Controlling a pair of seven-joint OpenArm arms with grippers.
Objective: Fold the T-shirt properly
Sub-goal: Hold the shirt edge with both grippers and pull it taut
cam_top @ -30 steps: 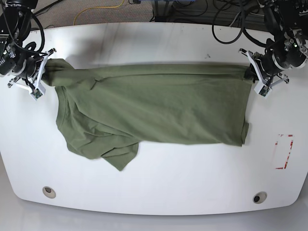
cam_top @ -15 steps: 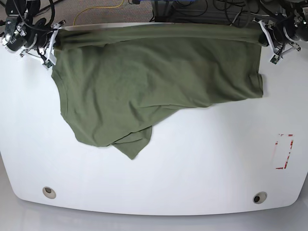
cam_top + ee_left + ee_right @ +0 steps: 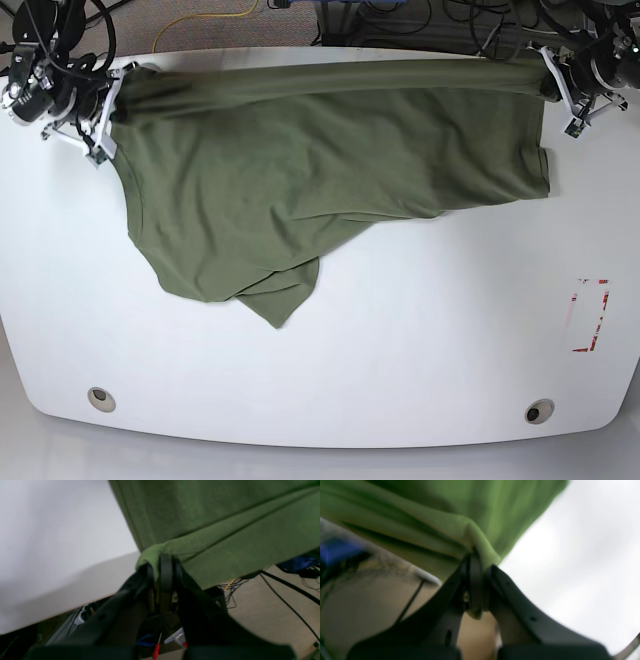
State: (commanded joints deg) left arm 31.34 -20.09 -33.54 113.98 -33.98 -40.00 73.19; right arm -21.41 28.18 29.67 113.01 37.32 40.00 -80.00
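Left gripper: jaws closed tight on a bunched corner of the T-shirt, with cloth wrapped over the fingertips in the left wrist view; it sits at the far edge of the table, on the base view's right.

Right gripper: jaws likewise pinched narrow on a fold of the shirt's opposite corner, near the far edge on the base view's left. The right wrist view is blurred, but cloth shows between the fingers.

The shirt hangs stretched between the two grips, its top edge taut along the far side of the table. The body drapes toward the near side, and one pointed flap lies left of centre.

Cables lie on the floor beyond the table. A red-marked rectangle sits near the right edge, well apart from the shirt. Two round holes mark the near corners.
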